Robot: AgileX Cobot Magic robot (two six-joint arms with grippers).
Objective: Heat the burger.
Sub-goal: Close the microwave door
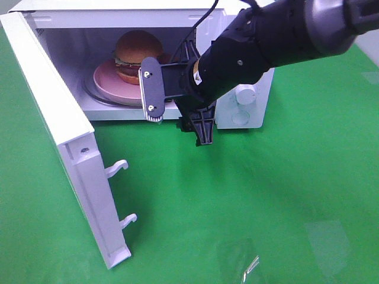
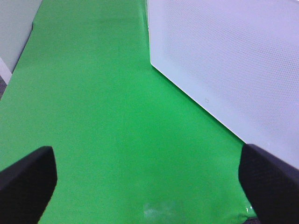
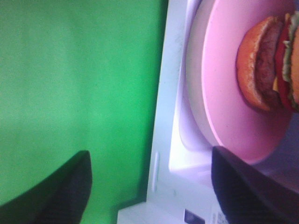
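Burger inside microwave, just beyond right end effector; jaws apart, empty.

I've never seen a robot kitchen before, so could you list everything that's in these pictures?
microwave: one, white, at the back, door open
burger: one, orange-brown bun, on the plate
plate: one, pink, inside the microwave
knobs: two, white, microwave's right panel
table cover: one, green, under everything
right gripper: one, black, open, before the microwave's opening
left gripper: one, black, open, near the door
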